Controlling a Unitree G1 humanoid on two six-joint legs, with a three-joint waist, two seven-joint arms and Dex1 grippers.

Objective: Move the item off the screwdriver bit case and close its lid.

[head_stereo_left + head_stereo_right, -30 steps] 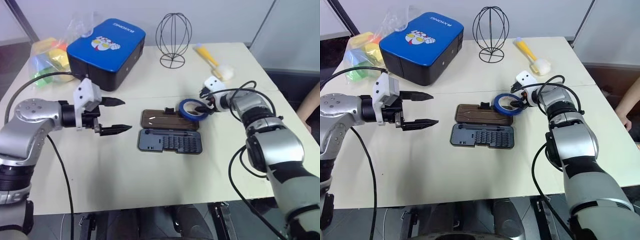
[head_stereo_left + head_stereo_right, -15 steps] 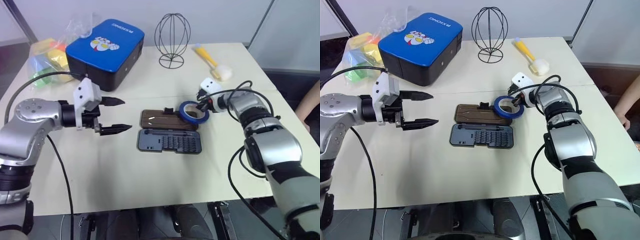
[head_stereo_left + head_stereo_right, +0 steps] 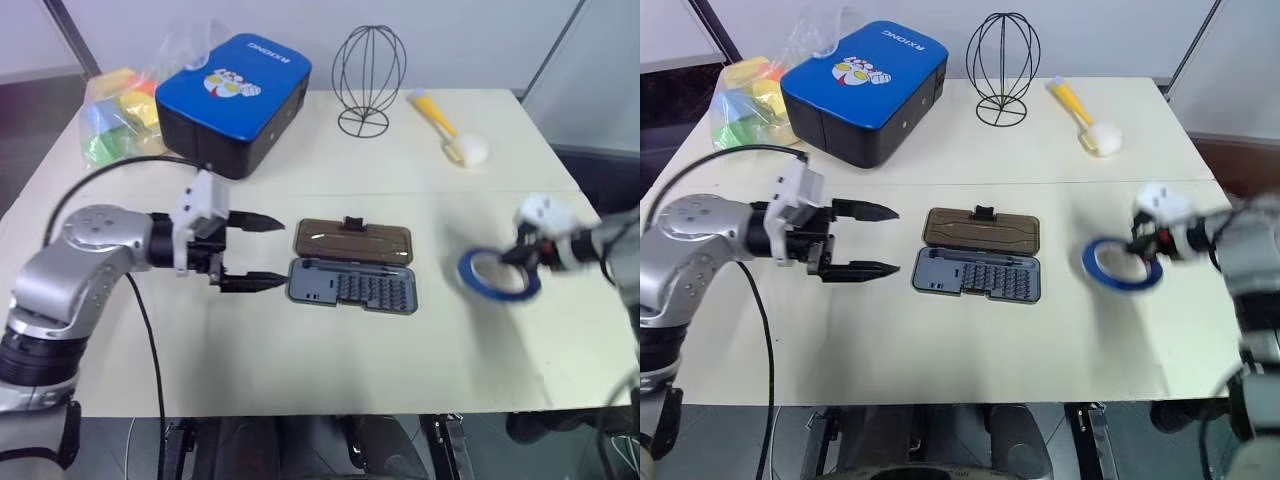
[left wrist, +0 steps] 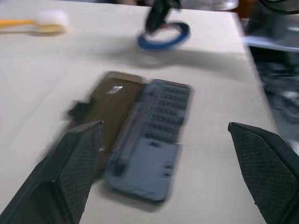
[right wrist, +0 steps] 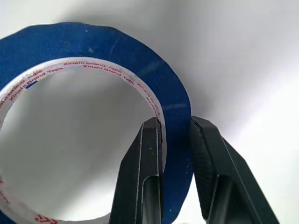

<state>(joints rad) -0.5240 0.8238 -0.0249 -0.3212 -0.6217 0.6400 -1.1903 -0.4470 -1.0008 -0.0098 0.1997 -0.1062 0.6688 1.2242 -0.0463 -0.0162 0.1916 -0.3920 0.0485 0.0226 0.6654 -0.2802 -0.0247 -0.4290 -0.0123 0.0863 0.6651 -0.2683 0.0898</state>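
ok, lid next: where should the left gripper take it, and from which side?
Probably the lid by its far long edge, beside the black latch tab. It lies flat, brown face up, hinged along the grey tray, so only that edge swings. The open left gripper could come from its own side and fold it toward the robot.

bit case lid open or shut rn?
Open. The lid lies flat, brown inner face up, beside the grey bit tray of the screwdriver bit case.
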